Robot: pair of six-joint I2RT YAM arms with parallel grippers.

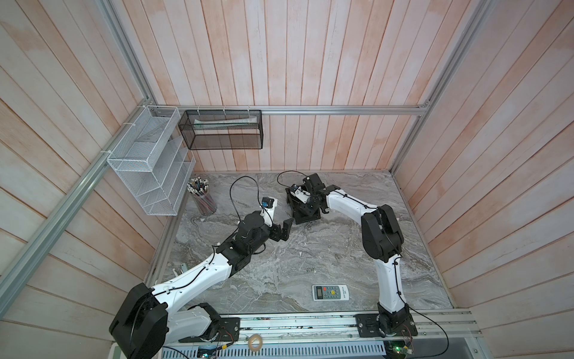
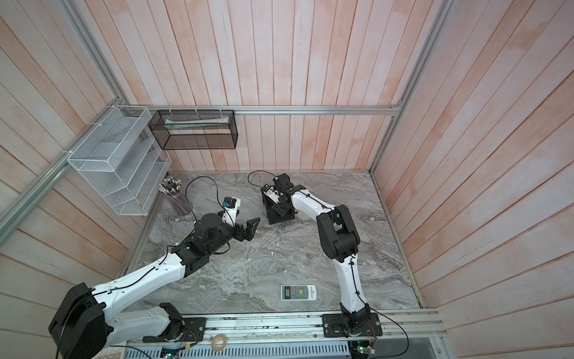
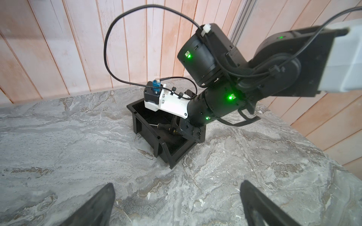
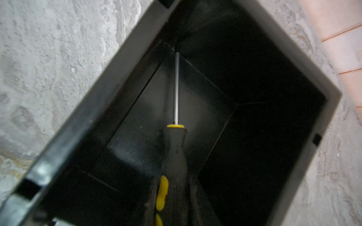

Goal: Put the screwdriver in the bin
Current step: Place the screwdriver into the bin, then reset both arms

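Note:
The bin (image 1: 306,218) is a small black box on the marble table, also seen in the left wrist view as the bin (image 3: 156,135). My right gripper (image 4: 173,185) reaches down into it, shut on the black-and-yellow handle of the screwdriver (image 4: 175,148). The thin metal shaft runs over the bin's floor, its tip at an inner corner by the bin's wall (image 4: 109,86). In the left wrist view a bit of the screwdriver's shaft (image 3: 155,124) shows under the right wrist. My left gripper (image 1: 284,231) hovers open and empty just left of the bin, fingers (image 3: 105,197) wide apart over bare marble.
A white remote control (image 1: 330,292) lies near the table's front. A cup of striped pencils (image 1: 203,199) stands at the back left under a white wire rack (image 1: 149,164). A black mesh basket (image 1: 223,129) hangs on the back wall.

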